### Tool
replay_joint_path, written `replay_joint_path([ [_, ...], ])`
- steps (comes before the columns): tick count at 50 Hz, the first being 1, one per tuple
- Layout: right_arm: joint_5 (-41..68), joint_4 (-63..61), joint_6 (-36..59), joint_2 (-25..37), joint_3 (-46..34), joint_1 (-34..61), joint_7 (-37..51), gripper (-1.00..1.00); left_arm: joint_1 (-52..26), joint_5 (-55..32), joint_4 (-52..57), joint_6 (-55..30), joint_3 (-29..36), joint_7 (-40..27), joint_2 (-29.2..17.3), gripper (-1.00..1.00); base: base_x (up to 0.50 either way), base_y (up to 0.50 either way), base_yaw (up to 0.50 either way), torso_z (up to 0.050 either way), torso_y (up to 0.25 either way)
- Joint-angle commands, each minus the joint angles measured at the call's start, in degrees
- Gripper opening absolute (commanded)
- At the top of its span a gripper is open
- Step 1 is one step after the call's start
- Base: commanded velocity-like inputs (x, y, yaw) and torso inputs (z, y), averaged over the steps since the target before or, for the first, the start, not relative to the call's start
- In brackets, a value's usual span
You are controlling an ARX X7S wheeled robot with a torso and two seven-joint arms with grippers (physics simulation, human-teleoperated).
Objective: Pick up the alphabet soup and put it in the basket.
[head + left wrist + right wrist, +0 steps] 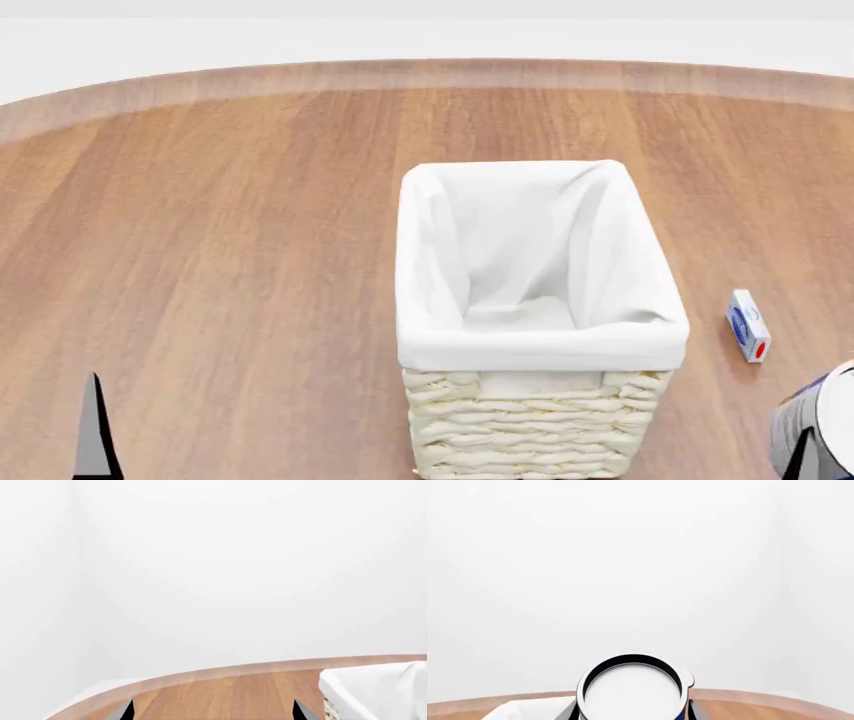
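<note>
Woven wicker basket (534, 300) sitting empty, white cloth lining it.
Right gripper (630, 712) is pinching the round-topped alphabet soup (632, 690); left gripper (212, 711) jaws spread.

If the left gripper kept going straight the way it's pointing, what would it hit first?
Probably nothing: ahead of the left gripper lies bare table, then its far edge and the white wall. The basket sits off to one side.

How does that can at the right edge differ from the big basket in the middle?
The can is round with a flat white top and blue side; the basket is rectangular, cream wicker with a white cloth liner. The can is far smaller than the basket. The can sits between the right pincer's fingers, apparently held, while the basket stands untouched on the wooden table. The can is closed; the basket is open-topped and empty.
</note>
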Motion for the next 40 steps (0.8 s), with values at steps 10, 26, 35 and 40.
replay_joint_path([
  [10,2.2,-8.3,16.7,8.6,-5.8,20.9,6.0,-1.0,-0.2,-0.4,-0.3,0.2,0.2,-0.7,-0.5,1.0,0.0,0.0,0.0,0.0,0.001],
  [26,9.1,-8.5,29.6,9.7,-14.6,46.6,9.6,-1.0,-0.4,-1.6,-0.6,0.5,-0.5,-0.9,-1.0,1.0,0.0,0.0,0.0,0.0,0.001],
  [35,7.1,0.3,29.8,5.2,-21.1,56.1,8.1,-1.0,-0.4,-1.9,-0.4,0.4,-0.6,-1.2,-1.2,1.0,0.0,0.0,0.0,0.0,0.0],
  [40,7.3,6.9,29.4,2.6,-23.2,61.5,6.2,-1.0,-0.4,-2.2,-0.7,0.7,-0.7,-1.3,-1.3,1.0,0.0,0.0,0.0,0.0,0.0],
])
